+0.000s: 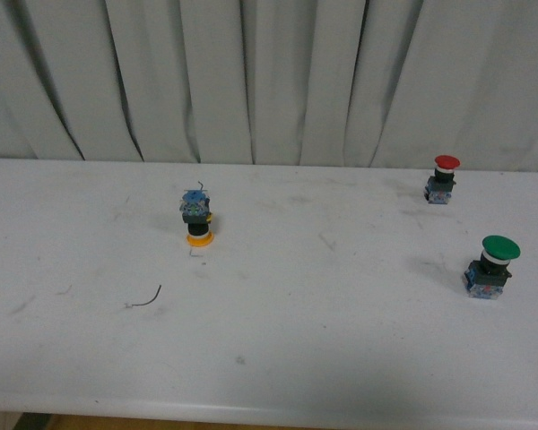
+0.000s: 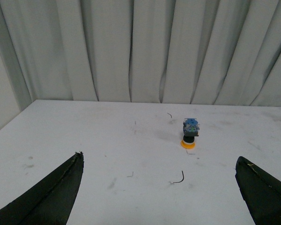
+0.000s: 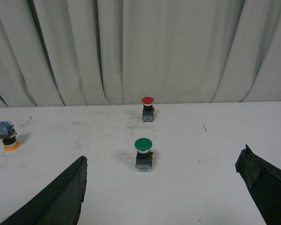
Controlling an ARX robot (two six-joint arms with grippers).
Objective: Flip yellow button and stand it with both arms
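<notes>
Cap down is how we find the yellow button [image 1: 198, 219]: its round orange-yellow cap rests flat on the white worktop [image 1: 269, 358], the black collar sits above it, and the blue-grey contact block points up. It stands in the left half of the worktop, closer to the far edge than to the near one. In the left wrist view we see the left gripper [image 2: 159, 157] spread wide, its two black fingers [image 2: 51, 197] reaching in from the picture's lower corners with bare worktop between them. The yellow button lies beyond the tips, well apart from both, and the gripper holds nothing. The right gripper [image 3: 165, 153] is spread just as wide in its own wrist view and likewise holds nothing. The green button [image 3: 144, 154] stands upright, cap on top, and shows between that gripper's fingers, touching neither. The red button [image 3: 148, 108] stands upright further on, near the far edge. From the front we place the red button toward the far right corner and the green one close to the right edge, nearer to us, both well apart from the yellow button. A thin bent wire [image 1: 148, 298] lies on the worktop on the near-edge side of the yellow button, and a pale pleated curtain [image 1: 251, 81] hangs behind the far edge.
</notes>
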